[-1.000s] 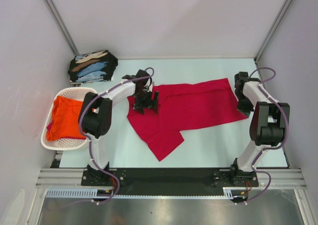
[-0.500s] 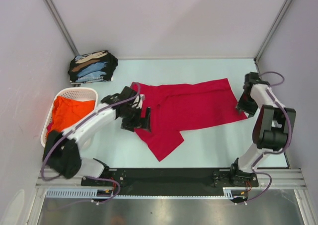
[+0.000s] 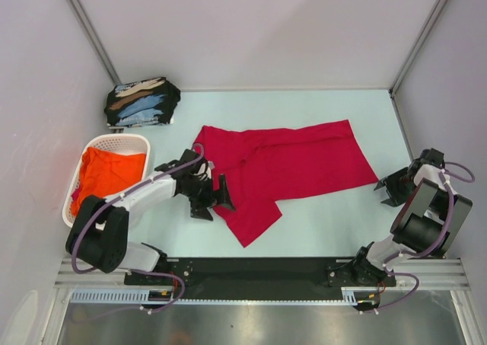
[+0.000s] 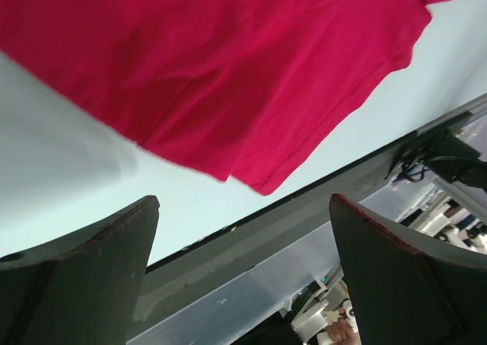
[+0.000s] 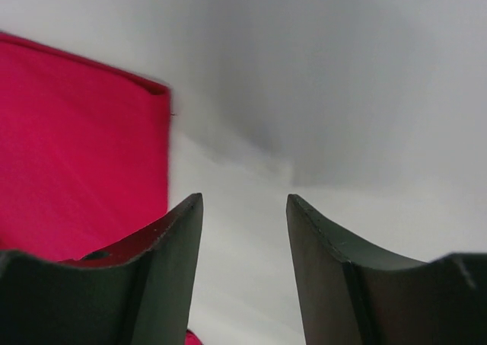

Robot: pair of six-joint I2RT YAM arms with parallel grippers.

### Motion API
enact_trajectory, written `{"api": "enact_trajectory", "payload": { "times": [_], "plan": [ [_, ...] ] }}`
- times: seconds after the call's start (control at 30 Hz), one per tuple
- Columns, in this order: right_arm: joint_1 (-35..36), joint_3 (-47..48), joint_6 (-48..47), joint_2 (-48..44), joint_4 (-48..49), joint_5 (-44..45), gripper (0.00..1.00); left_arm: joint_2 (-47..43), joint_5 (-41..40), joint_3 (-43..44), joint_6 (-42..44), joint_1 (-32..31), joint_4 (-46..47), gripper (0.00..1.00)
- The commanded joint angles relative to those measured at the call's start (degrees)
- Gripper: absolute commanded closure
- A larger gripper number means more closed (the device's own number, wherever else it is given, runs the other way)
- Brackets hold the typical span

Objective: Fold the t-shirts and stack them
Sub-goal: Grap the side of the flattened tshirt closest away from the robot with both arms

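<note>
There's the red shirt (image 3: 281, 166), spread across the middle of the surface (image 3: 335, 223), with one flap pointing toward the near edge. The left tool (image 3: 211, 200) sits at the shirt's left edge, spread wide and gripping nothing. The right tool (image 3: 389, 193) hangs just off the shirt's right corner, fingers apart and empty. Out left, the orange shirt (image 3: 106, 176) fills the basket (image 3: 116, 138), and the black shirts (image 3: 141, 101) are stacked far left.

My overhead view is bright and even, with only faint soft shadows on the table (image 3: 319, 215) and a dull sheen on the steel strip (image 3: 251, 322). My right wrist feed is blurred around the red shirt (image 5: 76, 154); the left fingers (image 4: 76, 284) look soft, shaded.
</note>
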Motion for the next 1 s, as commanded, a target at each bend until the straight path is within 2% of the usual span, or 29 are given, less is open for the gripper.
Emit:
{"api": "enact_trajectory", "payload": {
  "times": [0.0, 0.2, 0.5, 0.73, 0.8, 0.9, 0.97],
  "plan": [
    [-0.3, -0.2, 2.2, 0.6, 8.2, -9.6, 0.46, 2.2, 4.3, -0.3, -4.2, 0.3, 8.7, 0.0],
    [-0.4, -0.5, 4.6, 3.2, 14.3, -12.7, 0.46, 3.8, 3.1, -0.3, -6.1, 0.0, 11.1, 0.0],
    [-0.4, 2.9, 3.2, 4.6, 9.0, -7.3, 0.45, 5.8, -1.6, 2.2, -6.2, -2.6, 6.6, 0.0],
    [0.8, 3.8, 4.6, 8.6, 12.3, -6.4, 0.49, 8.6, -1.0, 4.4, -5.7, -3.6, 6.5, 0.0],
    [1.8, 4.7, 4.6, 9.9, 12.9, -5.8, 0.53, 9.4, -1.1, 5.3, -5.2, -4.3, 5.9, 0.0],
    [2.5, 6.6, 4.9, 11.8, 13.0, -5.8, 0.69, 10.7, -2.3, 7.2, -4.0, -4.9, 3.3, 0.0],
    [3.0, 7.8, 5.0, 12.4, 13.0, -5.9, 1.0, 11.0, -3.3, 8.3, -3.2, -5.0, 0.2, 0.0]
  ]
}}
